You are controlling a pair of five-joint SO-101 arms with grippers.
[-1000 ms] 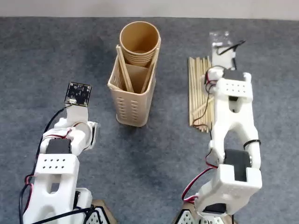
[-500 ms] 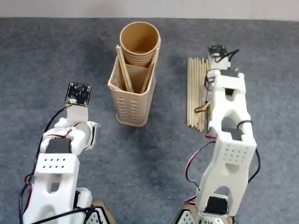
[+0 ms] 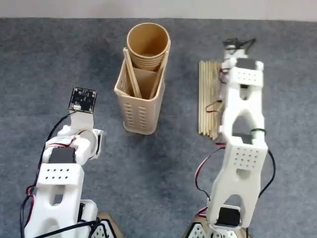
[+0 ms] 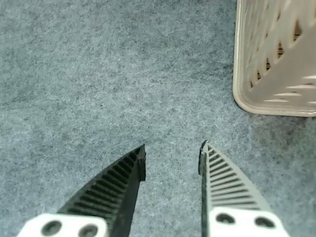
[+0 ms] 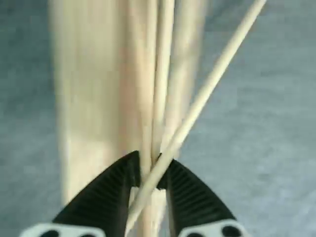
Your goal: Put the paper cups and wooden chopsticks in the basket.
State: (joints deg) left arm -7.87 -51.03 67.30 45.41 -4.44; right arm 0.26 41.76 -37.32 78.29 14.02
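Chopsticks (image 3: 208,94) lie right of the basket (image 3: 141,116), long axes running away from the arms; one loose stick (image 5: 207,91) slanting across them is pinched in the right claw (image 5: 149,170), while the left claw (image 4: 172,158) stands parted.

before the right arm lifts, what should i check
1. Right gripper shut on a chopstick: ok.
2. Just one stick in its jaws, none caught from the pile: cannot tell.
3. Basket upright: ok.
4. Room left in the compartment beside the cups: ok.
5. Left gripper open, apart from the basket: ok.
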